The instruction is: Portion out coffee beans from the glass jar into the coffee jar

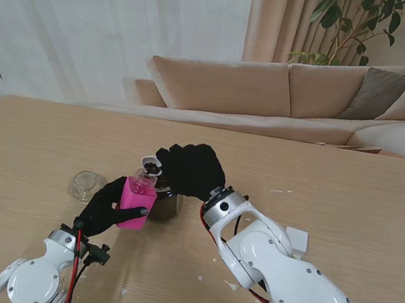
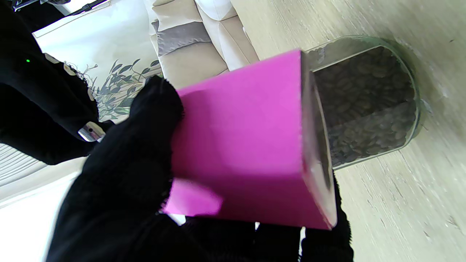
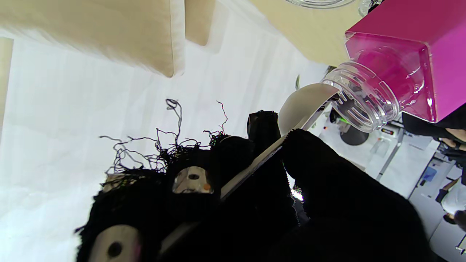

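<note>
Tipping a spoon (image 3: pixel 304 105) at the pink coffee jar (image 1: pixel 137 203) gripped by the left hand (image 1: pixel 101 209), the right hand (image 1: pixel 193 169) risks scattering beans past the narrow mouth onto the surface (image 1: pixel 346 193).

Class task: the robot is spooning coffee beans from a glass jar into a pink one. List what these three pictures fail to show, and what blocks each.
- Beans inside the pink jar: label hides its fill in all views.
- Glass jar mouth: pink jar covers it in the left wrist view; the right robot hand covers it from the stand.
</note>
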Motion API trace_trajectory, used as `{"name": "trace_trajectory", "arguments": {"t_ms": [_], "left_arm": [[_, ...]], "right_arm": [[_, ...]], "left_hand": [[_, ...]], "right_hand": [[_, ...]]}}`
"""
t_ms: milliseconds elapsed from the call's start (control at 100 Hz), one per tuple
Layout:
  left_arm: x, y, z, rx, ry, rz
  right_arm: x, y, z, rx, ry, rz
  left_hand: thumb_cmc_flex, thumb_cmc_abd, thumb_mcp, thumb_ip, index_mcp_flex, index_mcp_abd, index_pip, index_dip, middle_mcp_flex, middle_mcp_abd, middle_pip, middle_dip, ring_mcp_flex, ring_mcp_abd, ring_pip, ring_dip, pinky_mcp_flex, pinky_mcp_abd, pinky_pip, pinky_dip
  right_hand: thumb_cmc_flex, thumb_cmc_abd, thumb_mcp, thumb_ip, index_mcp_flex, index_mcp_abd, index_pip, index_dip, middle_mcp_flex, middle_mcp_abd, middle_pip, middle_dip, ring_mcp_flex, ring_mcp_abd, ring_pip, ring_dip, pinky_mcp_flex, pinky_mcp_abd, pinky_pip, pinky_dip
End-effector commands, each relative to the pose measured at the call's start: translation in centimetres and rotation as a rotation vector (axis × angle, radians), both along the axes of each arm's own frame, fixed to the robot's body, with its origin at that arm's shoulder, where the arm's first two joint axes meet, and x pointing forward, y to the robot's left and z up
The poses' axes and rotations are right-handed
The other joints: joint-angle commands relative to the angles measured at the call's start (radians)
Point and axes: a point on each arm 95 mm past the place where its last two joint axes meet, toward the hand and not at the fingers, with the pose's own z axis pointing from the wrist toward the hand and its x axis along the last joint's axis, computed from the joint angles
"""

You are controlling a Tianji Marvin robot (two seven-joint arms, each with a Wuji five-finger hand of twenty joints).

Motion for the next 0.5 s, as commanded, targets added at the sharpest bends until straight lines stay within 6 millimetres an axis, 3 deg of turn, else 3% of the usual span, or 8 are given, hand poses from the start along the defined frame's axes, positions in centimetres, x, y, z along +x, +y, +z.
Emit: {"name": "trace_trajectory", "arguments": {"t_ms": [0,260,490], "left_arm": [[-0.19,-0.53,0.43,-0.012,-0.003,-0.02],[-0.08,-0.56,0.46,-0.007,-0.003,-0.018],[0.01,-0.55,0.39,-0.008,0.0,-0.014]], "right_arm": [[-0.18,0.11,-0.31,-0.011,0.009,0.0],[-0.51,0.5,0.27,0.002,-0.028,-0.008],[-0.67,0.69,0.18,0.01,0.08,0.026]], "left_hand": [[0.152,0.154,0.097,0.046,0.045,-0.133,0.122,0.046,0.031,-0.077,0.095,0.03,-0.02,0.003,0.016,0.015,0.007,0.009,0.029,0.006],[0.155,0.154,0.098,0.047,0.045,-0.133,0.122,0.046,0.03,-0.077,0.096,0.027,-0.021,0.002,0.016,0.014,0.007,0.012,0.03,0.008],[0.156,0.153,0.099,0.047,0.045,-0.133,0.123,0.046,0.03,-0.078,0.096,0.027,-0.021,0.001,0.015,0.013,0.007,0.01,0.026,0.007]], "right_hand": [[0.036,0.006,0.026,0.022,-0.011,-0.034,0.023,0.008,0.014,0.014,0.012,0.011,0.026,-0.02,0.041,0.008,0.041,-0.151,0.311,-0.001],[0.033,0.005,0.028,0.021,-0.011,-0.037,0.024,0.007,0.016,0.014,0.011,0.012,0.029,-0.022,0.04,0.008,0.041,-0.157,0.311,-0.002],[0.033,0.007,0.029,0.021,-0.011,-0.037,0.023,0.006,0.015,0.014,0.01,0.012,0.029,-0.022,0.04,0.008,0.041,-0.159,0.311,-0.003]]}}
